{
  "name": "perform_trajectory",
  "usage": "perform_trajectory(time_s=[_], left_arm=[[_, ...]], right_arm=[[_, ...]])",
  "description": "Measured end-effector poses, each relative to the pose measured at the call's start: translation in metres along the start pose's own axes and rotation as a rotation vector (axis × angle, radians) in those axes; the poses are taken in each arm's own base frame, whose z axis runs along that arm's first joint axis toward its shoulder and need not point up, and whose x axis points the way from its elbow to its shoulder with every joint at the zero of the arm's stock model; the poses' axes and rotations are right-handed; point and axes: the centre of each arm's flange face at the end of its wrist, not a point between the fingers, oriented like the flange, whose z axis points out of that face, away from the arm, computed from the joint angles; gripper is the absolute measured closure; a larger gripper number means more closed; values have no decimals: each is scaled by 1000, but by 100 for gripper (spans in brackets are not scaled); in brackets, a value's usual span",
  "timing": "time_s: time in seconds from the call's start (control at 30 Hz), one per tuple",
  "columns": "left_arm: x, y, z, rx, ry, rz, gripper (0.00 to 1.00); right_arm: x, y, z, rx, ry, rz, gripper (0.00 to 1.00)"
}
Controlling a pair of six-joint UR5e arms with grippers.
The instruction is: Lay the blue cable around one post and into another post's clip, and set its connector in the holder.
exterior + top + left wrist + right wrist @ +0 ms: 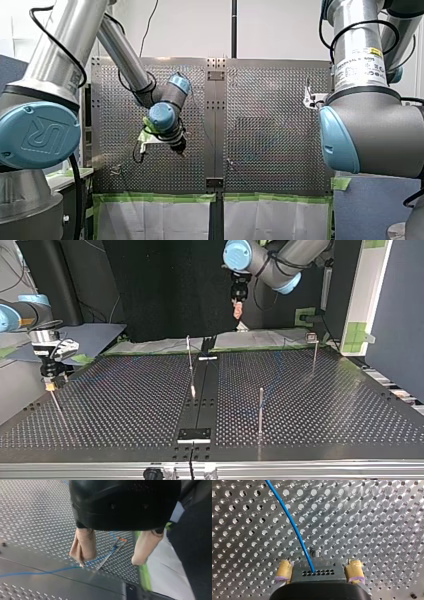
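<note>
Right wrist view: my right gripper (pixel 319 564) clenches the grey perforated connector (pixel 317 573) of the thin blue cable (pixel 292 522); my left gripper (pixel 108 562) hangs released.

Three thin posts (pixel 260 410) stand on the table (pixel 325 405); my left arm's (pixel 280 260) jaws hang high beyond it, my right arm's (pixel 20 315) low at its edge.

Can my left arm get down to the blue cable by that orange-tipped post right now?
Probably yes. My left gripper hangs open above the blue cable, with nothing between them. The orange-tipped post stands close, so clearance looks tight.
</note>
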Motion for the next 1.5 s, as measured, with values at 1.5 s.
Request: perform_trajectory(time_s=[1.5], left_arm=[[45,19,-5,49,-167,-17,1]], right_arm=[[0,0,0,0,0,-1,1]])
